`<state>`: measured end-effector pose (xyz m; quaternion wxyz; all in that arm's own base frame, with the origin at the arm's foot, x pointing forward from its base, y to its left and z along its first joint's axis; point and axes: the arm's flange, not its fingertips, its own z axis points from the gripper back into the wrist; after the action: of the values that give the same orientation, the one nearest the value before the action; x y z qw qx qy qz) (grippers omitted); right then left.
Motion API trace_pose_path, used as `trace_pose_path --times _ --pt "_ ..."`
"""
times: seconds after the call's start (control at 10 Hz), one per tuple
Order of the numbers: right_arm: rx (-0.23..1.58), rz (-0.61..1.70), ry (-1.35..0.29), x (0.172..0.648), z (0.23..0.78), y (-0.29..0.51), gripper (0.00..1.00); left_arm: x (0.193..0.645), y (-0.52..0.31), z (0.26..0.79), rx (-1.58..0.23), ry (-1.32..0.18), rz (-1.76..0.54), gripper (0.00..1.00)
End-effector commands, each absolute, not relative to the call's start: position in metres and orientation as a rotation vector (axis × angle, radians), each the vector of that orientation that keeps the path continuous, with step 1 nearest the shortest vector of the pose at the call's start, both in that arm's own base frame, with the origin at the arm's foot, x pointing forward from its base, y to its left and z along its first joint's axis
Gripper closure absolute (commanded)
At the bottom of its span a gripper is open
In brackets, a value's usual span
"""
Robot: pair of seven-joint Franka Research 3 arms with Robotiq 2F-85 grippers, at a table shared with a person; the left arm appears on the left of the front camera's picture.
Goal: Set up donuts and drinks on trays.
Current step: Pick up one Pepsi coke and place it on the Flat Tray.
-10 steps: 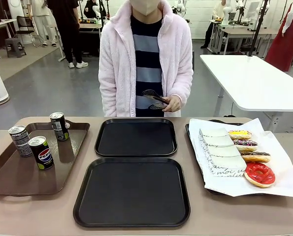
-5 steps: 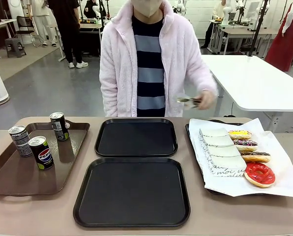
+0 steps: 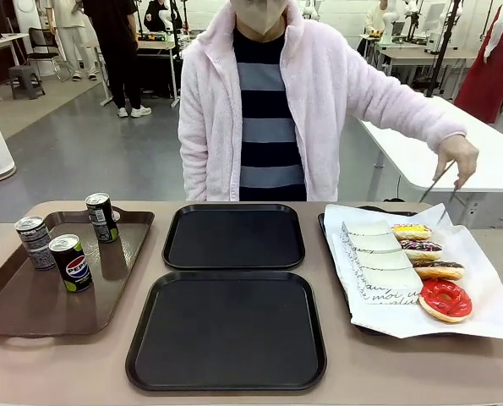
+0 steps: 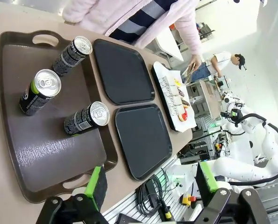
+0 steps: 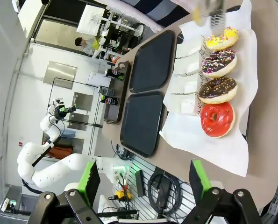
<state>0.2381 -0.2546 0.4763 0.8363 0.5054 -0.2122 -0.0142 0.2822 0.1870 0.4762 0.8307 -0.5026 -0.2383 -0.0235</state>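
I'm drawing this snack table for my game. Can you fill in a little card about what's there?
donuts: four, in a row on white paper, at the right
cans: three, upright on the brown tray, at the left
black trays: two, middle, nothing on them
person's hand: holds tongs near the donuts
left gripper: open
right gripper: open

Bright even light, wide-angle wrist distortion
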Motion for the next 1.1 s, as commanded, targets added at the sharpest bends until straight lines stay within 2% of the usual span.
trace_pose_path --times 0.0,0.1,0.3,0.6,0.8,1.0 --pt "1.086 -0.015 -0.469 0.239 0.476 -0.256 0.0 0.282 0.187 0.475 -1.074 -0.517 -0.052 0.0" --pt "1.086 -0.015 -0.469 0.239 0.476 -0.256 0.0 0.282 0.187 0.476 -1.066 -0.506 -0.05 0.0" --pt "1.086 -0.015 -0.469 0.239 0.476 -0.256 0.0 0.302 0.143 0.495 -0.904 -0.489 -0.131 0.0" --pt "1.086 -0.015 -0.469 0.239 0.476 -0.256 0.0 0.316 0.071 0.514 -0.572 -0.413 -0.297 0.0" --pt "1.086 -0.015 -0.469 0.239 0.476 -0.256 0.0 0.316 0.029 0.505 -0.287 -0.322 -0.362 0.0" --pt "1.086 -0.015 -0.469 0.239 0.476 -0.256 0.0 0.335 -0.007 0.5 -0.144 -0.284 -0.344 0.0"
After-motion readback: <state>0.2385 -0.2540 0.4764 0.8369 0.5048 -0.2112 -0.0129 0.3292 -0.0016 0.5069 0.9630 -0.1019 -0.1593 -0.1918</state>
